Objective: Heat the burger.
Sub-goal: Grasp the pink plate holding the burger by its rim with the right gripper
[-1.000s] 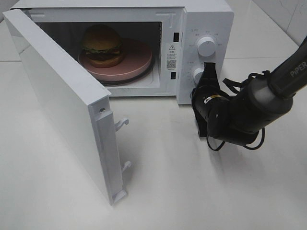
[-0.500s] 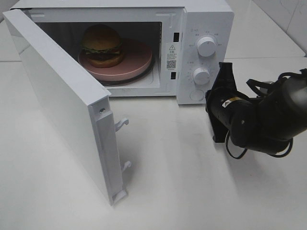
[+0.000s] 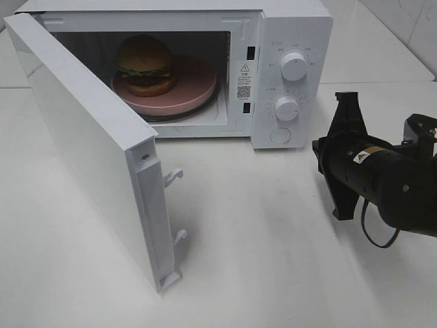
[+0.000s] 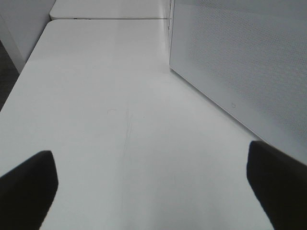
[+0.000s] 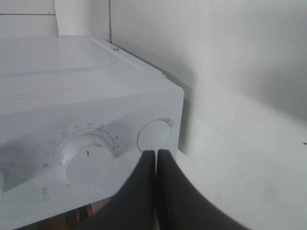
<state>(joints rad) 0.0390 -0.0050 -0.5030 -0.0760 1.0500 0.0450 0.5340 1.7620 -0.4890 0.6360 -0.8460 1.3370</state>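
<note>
Right end effector (image 5: 156, 154) closed, near microwave (image 3: 300, 27); burger (image 3: 145, 65) inside.

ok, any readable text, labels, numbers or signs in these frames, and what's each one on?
No word or number reads clearly.
Warning triangle and QR code: on the sticker on the microwave front frame; its print is too small.
Markings around the upper dial and lower dial: too small, and blurred in the right wrist view too.
Print on the yellow label on the right arm: blurred.
</note>
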